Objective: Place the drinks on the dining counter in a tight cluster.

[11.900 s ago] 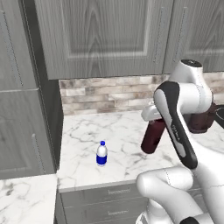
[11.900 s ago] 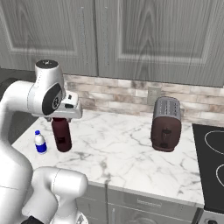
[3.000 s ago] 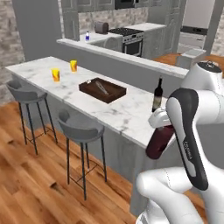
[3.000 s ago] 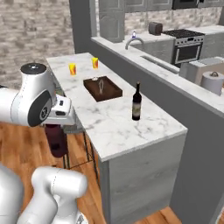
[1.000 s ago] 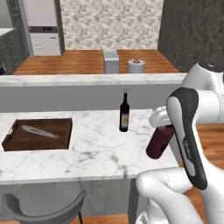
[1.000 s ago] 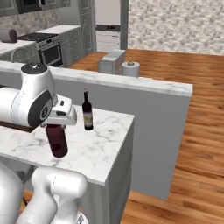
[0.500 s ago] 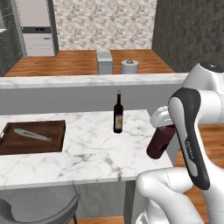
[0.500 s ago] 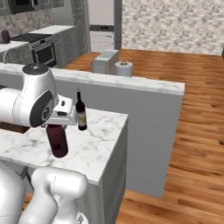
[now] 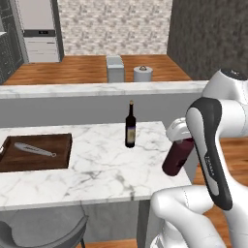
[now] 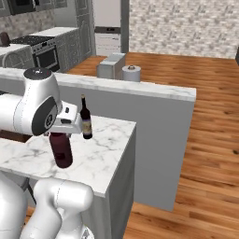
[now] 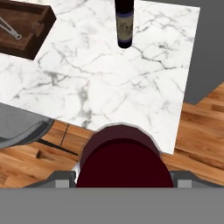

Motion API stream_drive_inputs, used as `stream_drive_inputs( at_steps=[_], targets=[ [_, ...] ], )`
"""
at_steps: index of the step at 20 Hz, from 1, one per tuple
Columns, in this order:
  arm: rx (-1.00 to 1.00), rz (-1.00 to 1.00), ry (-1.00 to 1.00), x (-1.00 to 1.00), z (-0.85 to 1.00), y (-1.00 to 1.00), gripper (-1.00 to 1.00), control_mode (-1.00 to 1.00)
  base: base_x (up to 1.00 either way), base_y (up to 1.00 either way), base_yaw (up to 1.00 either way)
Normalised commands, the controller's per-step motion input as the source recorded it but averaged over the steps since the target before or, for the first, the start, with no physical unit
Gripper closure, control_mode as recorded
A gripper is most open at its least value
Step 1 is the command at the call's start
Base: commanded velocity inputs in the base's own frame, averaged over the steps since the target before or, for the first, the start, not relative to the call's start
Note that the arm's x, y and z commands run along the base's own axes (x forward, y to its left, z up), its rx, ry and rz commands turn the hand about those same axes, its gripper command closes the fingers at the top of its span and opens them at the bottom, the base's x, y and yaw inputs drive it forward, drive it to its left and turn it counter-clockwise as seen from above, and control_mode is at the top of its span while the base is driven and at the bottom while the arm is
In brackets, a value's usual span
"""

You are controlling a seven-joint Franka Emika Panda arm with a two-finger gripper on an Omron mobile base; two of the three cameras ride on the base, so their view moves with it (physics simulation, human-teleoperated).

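My gripper (image 9: 181, 142) is shut on the top of the squat dark-maroon bottle (image 9: 175, 158), which hangs tilted at the near right corner of the dining counter (image 9: 97, 167), a little above its marble top. The right base view shows that bottle (image 10: 60, 149) under the hand (image 10: 58, 134), over the counter's near edge (image 10: 110, 156). In the hand view the maroon bottle (image 11: 124, 157) fills the bottom between my fingertips (image 11: 61, 179). The tall dark wine bottle (image 9: 130, 125) (image 10: 86, 119) (image 11: 125, 22) stands upright on the counter, beyond the held bottle and apart from it.
A dark wooden tray (image 9: 34, 152) (image 11: 24, 26) holding metal tongs lies on the counter's left part. A grey stool (image 9: 43, 232) (image 11: 17, 127) stands under the near edge. Behind the counter runs a raised marble-topped grey ledge (image 9: 97, 89). Wood floor (image 10: 205, 140) lies to the right.
Both base views shifted a little as the base moved, so the counter and wine bottle slid slightly left in them. The arm keeps the maroon bottle in the same pose.
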Motion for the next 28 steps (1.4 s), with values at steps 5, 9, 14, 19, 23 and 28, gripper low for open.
stream_drive_inputs(
  at_steps=[5, 9, 14, 19, 23, 28],
  targets=[
    [0.0, 0.0, 0.0, 0.0, 0.0, 0.0, 1.0, 1.0, 0.0, 0.0, 0.0],
    [0.0, 0.0, 0.01, 0.04, 0.0, 0.0, 1.0, -1.0, 0.0, 0.0, 0.0],
    [-0.12, 0.0, 0.25, 0.42, 0.12, 0.22, 1.0, -1.0, 0.0, 0.0, 0.0],
    [-0.18, 0.0, 0.24, 0.71, 0.08, 0.23, 1.0, -1.0, 0.0, 0.0, 0.0],
    [-0.02, 0.0, -0.04, 0.54, -0.13, 0.01, 1.0, -1.0, 0.0, 0.0, 0.0],
    [0.01, 0.0, -0.02, 0.55, -0.32, 0.0, 1.0, -1.0, 0.0, 0.0, 0.0]
  ],
)
